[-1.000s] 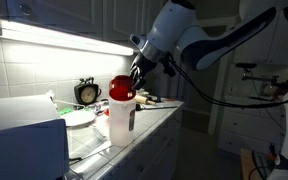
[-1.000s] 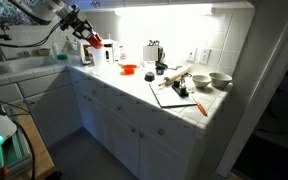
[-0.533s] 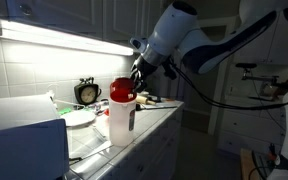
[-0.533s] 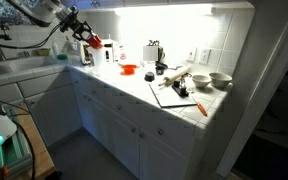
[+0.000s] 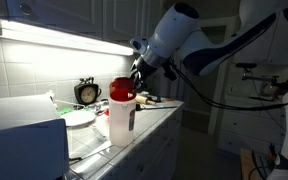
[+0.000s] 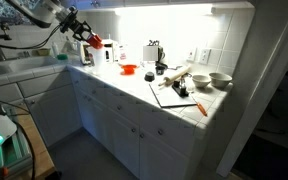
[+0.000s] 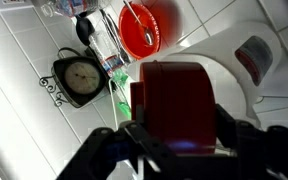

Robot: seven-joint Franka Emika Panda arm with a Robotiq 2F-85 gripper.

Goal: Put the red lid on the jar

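Observation:
The red lid (image 5: 120,88) sits at the top of the tall whitish jar (image 5: 119,122) on the counter; I cannot tell whether it rests on the rim. My gripper (image 5: 133,80) reaches down from the right and is shut on the lid. In an exterior view the gripper (image 6: 84,34) holds the red lid (image 6: 96,42) near the back wall, over the jar (image 6: 87,56). The wrist view shows the red lid (image 7: 174,85) edge-on, filling the gap of the gripper (image 7: 179,122), with a dark finger pressed on each side.
A round clock (image 5: 87,92) stands against the tiled wall, and stacked plates (image 5: 79,118) lie beside the jar. A red bowl (image 6: 129,69), a cutting board with a rolling pin (image 6: 174,85) and bowls (image 6: 219,78) sit further along the counter. A sink (image 6: 24,66) lies behind the arm.

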